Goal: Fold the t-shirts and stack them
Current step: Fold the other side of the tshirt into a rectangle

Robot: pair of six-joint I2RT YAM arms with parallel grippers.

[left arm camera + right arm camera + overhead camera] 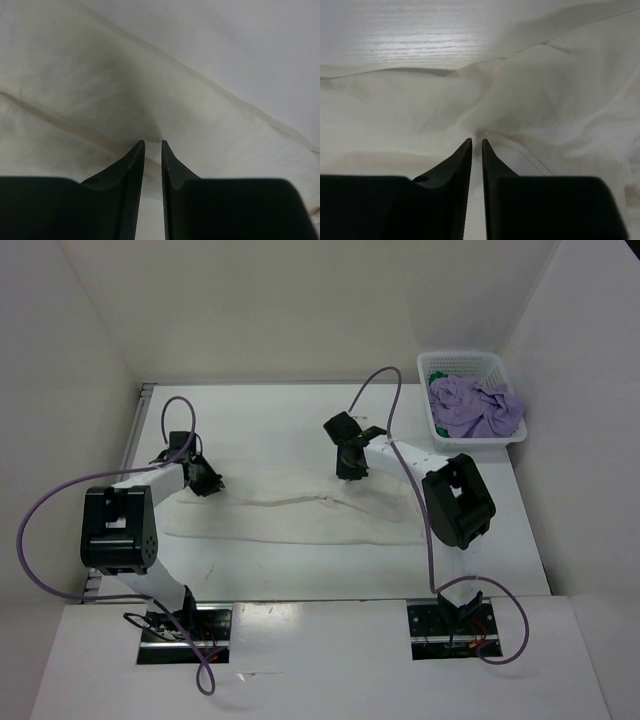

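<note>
The white t-shirt (290, 520) lies spread in a long band across the table between the arms. My left gripper (207, 481) is down at its far left edge, and the left wrist view shows the jaws (152, 143) slightly open with white cloth (100, 90) beyond them. My right gripper (350, 469) is at the shirt's far edge right of middle, nearly shut (476, 141) just above a bunched fold of white cloth (555, 90). The lilac-purple t-shirt (478, 408) lies crumpled in the basket. A bit of the green t-shirt (439, 426) shows under it.
The white lattice basket (462, 361) stands at the far right corner of the table. White walls close in the left, back and right sides. Purple cables loop from both arms.
</note>
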